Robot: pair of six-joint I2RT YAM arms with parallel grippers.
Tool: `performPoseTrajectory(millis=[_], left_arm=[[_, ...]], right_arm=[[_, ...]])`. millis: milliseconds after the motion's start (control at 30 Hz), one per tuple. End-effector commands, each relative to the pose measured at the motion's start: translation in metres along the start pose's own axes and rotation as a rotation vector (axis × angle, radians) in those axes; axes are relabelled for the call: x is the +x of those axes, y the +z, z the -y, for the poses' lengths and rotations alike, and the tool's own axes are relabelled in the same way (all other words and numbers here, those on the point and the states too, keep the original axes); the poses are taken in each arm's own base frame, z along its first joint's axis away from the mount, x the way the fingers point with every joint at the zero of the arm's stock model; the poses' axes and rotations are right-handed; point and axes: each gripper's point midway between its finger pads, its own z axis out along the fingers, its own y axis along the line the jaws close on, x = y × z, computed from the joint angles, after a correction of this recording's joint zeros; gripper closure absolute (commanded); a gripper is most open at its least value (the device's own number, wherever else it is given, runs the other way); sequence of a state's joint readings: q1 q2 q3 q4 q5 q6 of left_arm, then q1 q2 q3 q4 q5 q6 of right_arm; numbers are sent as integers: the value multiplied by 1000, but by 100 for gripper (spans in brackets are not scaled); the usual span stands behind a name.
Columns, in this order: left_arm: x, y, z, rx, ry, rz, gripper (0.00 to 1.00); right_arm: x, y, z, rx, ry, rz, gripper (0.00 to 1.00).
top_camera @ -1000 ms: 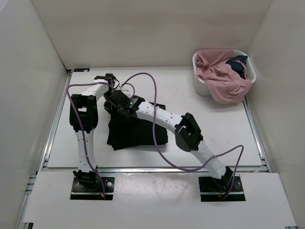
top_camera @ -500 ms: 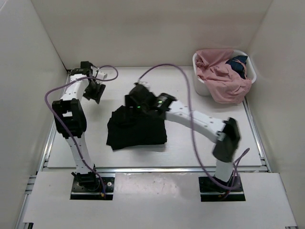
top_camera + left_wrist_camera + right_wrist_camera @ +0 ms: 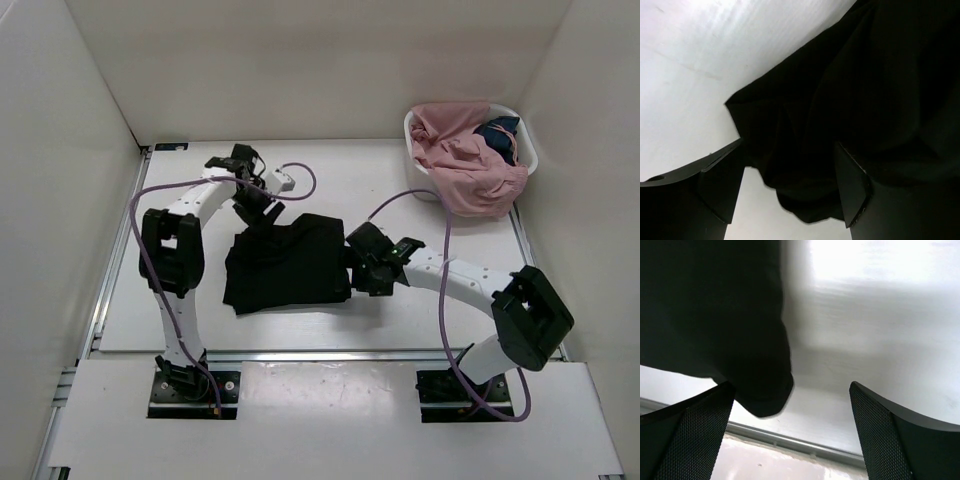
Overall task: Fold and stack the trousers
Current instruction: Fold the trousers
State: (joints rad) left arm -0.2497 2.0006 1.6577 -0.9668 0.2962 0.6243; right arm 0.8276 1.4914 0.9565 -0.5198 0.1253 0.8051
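We have bare table (image 3: 125, 290) left of the trousers (image 3: 290, 265), and a wide strip behind them up to the back wall (image 3: 300, 70). The left gripper (image 3: 253, 210) crowds their far left corner and the right gripper (image 3: 360, 262) their right edge, both with jaws spread. Beyond the right arm the way runs free to the basket (image 3: 424, 185), save a purple cable (image 3: 446, 250) arching there

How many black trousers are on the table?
1: the trousers lie folded mid-table. The basket at far right holds other clothes, possibly hiding more.
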Motion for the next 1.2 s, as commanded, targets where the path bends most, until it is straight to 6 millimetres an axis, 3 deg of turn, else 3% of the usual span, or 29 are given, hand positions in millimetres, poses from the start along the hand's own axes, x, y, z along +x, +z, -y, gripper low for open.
performPoseTrajectory(millis=[0, 67, 100, 167, 200, 233, 300, 333, 367, 400, 433, 533, 600, 800, 833, 867, 933, 1000, 1033, 1100, 1133, 1167], left_arm=[[21, 4, 6, 5, 17, -64, 20], [30, 8, 6, -2, 25, -90, 24], [31, 6, 7, -2, 25, -90, 33], [34, 8, 9, 4, 32, -97, 42], [39, 12, 10, 14, 27, -111, 54], [39, 12, 10, 14, 27, -111, 65], [40, 16, 7, 3, 1, -124, 86], [38, 16, 2, -3, -17, -120, 86], [32, 13, 0, -16, -43, -105, 86], [22, 3, -20, -63, -77, -71, 86], [16, -1, -30, -83, -105, -50, 86], [1, -21, -70, -188, -197, 5, 86], [-2, -24, -83, -223, -222, 12, 86], [6, -4, -95, -262, -258, -47, 86], [5, -2, -96, -262, -268, -45, 81], [6, 3, -95, -250, -270, -48, 65], [3, 4, -92, -246, -262, -48, 40], [0, -9, -95, -281, -257, -38, 24], [0, -14, -94, -292, -256, -38, 24], [1, -46, -107, -364, -285, -4, 20], [0, -60, -110, -385, -291, 20, 19], [4, -88, -112, -424, -307, 45, 17]], right_arm=[[-24, -1, -47, -236, 18, 69, 1], [-13, 10, -41, -224, 26, 39, 2], [-13, 14, -46, -249, 35, 39, 4], [-4, 18, -48, -302, 66, 7, 17], [-7, 20, -58, -359, 71, 25, 24], [1, 24, -54, -362, 96, 6, 43], [1, 28, -54, -368, 105, 10, 63], [3, 31, -48, -354, 122, 2, 82], [7, 33, -44, -345, 124, -6, 90], [8, 33, -45, -351, 122, -13, 98], [10, 31, -43, -342, 123, -21, 100], [19, 28, -34, -338, 115, -23, 100], [24, 27, -29, -335, 115, -26, 100], [29, 23, -38, -382, 96, -64, 100], [29, 24, -39, -388, 80, -68, 100], [30, 23, -37, -374, 73, -80, 98], [25, 18, -41, -373, 29, -74, 58], [22, 12, -41, -352, -6, -90, 20], [21, 9, -42, -346, -26, -94, 17], [18, -6, -36, -326, -89, -100, 13], [3, -17, -42, -340, -101, -69, 13], [-8, -23, -39, -331, -114, -40, 12]])
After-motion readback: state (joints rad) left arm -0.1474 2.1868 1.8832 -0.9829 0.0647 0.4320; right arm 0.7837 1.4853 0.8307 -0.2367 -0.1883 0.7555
